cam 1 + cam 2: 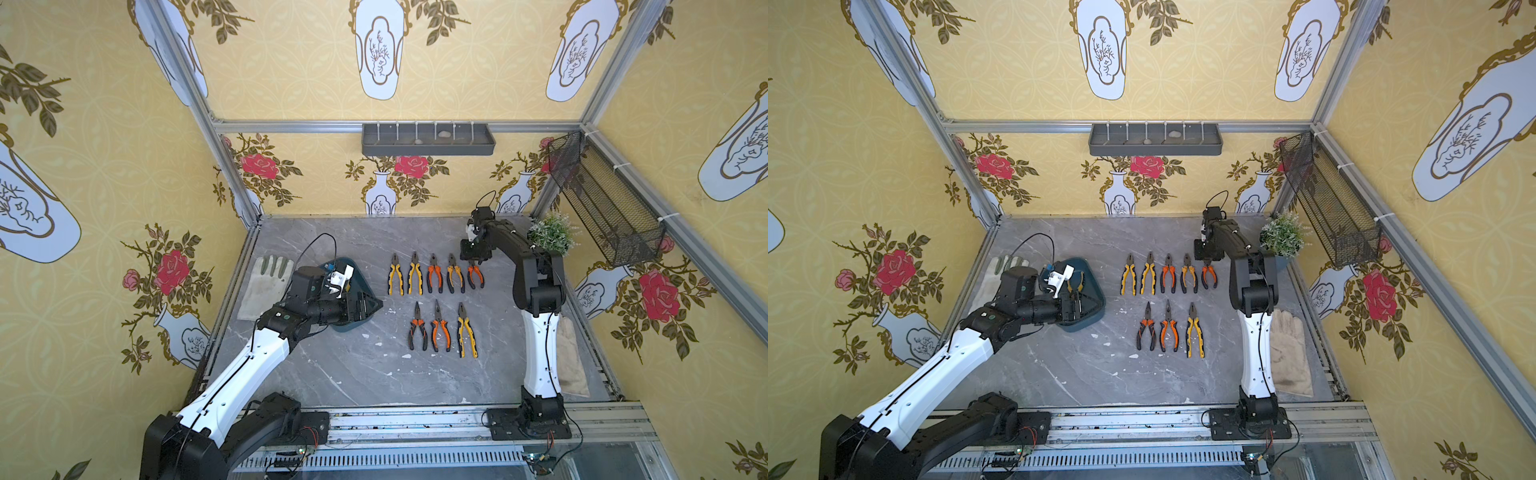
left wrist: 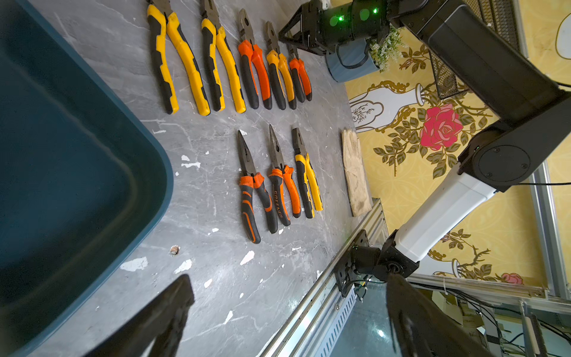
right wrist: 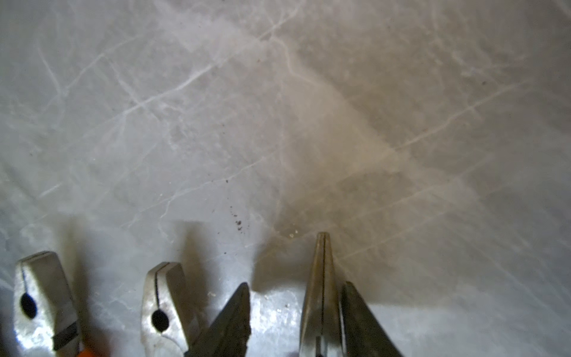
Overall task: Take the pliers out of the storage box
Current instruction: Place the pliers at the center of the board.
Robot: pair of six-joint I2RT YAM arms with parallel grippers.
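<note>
Eight pliers lie in two rows on the grey table: five at the back (image 1: 434,274) and three nearer the front (image 1: 439,328). The dark teal storage box (image 1: 1086,266) sits at the left under my left arm. In a top view one more pair of pliers (image 1: 1077,284) shows inside it. My left gripper (image 2: 290,309) hangs over the box's near right corner, open and empty. My right gripper (image 3: 296,284) is low over the back row's right end, open. The small orange pliers' long nose (image 3: 321,278) lies on the table between its fingers, close to one finger (image 3: 361,321).
A pale work glove (image 1: 266,286) lies left of the box and another (image 1: 1289,353) by the right arm's base. A potted plant (image 1: 552,232) stands at the back right. On the walls hang a mesh basket (image 1: 602,199) and a grey tray (image 1: 428,139).
</note>
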